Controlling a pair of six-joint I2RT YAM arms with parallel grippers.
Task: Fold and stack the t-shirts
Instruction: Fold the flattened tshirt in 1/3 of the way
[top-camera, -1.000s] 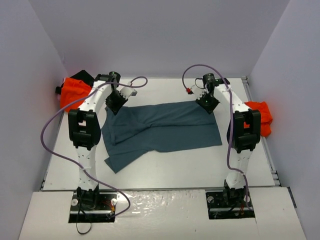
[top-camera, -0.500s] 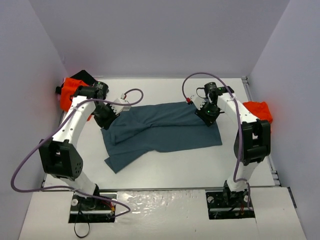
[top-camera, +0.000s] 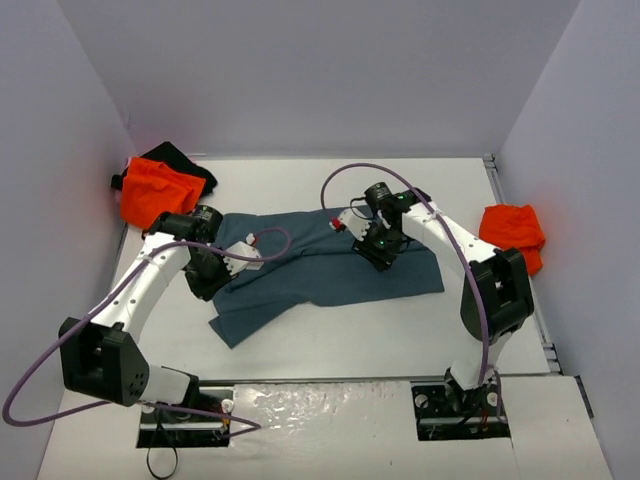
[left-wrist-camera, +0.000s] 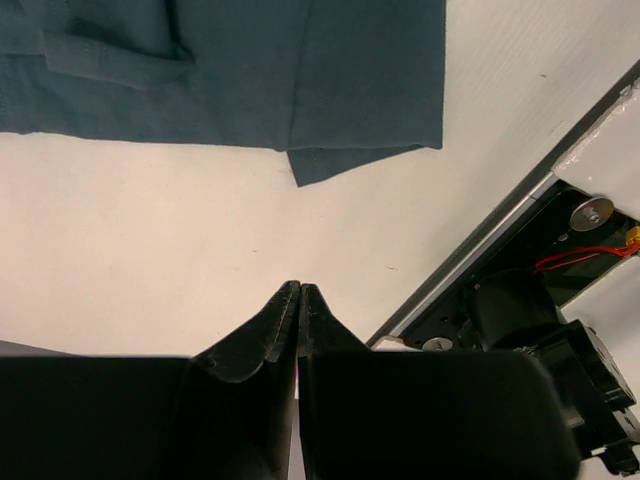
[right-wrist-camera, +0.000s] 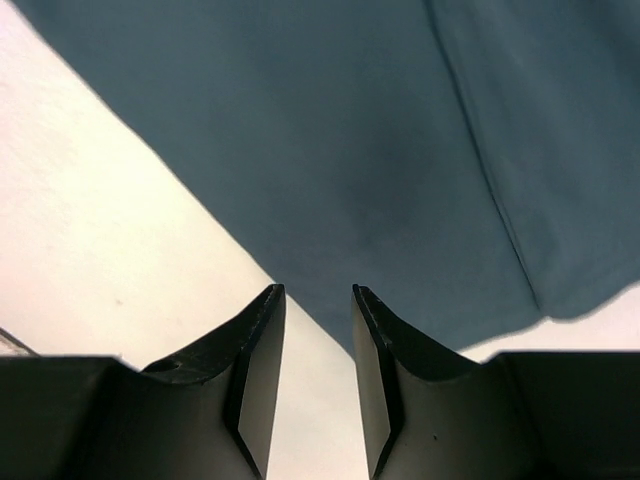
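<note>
A slate-blue t-shirt (top-camera: 320, 275) lies spread and rumpled across the middle of the table. My left gripper (top-camera: 212, 280) hovers at the shirt's left edge, shut and empty. In the left wrist view its closed tips (left-wrist-camera: 300, 289) hang over bare table, with the shirt (left-wrist-camera: 250, 70) beyond them. My right gripper (top-camera: 378, 250) is above the shirt's back middle. Its jaws (right-wrist-camera: 316, 292) are open with nothing between them, over the shirt's (right-wrist-camera: 350, 150) edge. An orange t-shirt (top-camera: 155, 192) sits bunched at the back left, on a black one (top-camera: 182, 160). Another orange t-shirt (top-camera: 512, 232) lies at the right edge.
Grey walls close in the table on the left, back and right. A metal rail (top-camera: 530, 300) runs along the right side. The table's near edge and an arm base (left-wrist-camera: 560, 300) show in the left wrist view. Purple cables (top-camera: 60, 330) loop off both arms.
Both arms swung in from the shirt's back corners: the left down to its left edge, the right leftward over its middle. The right jaws opened; the left stayed shut.
</note>
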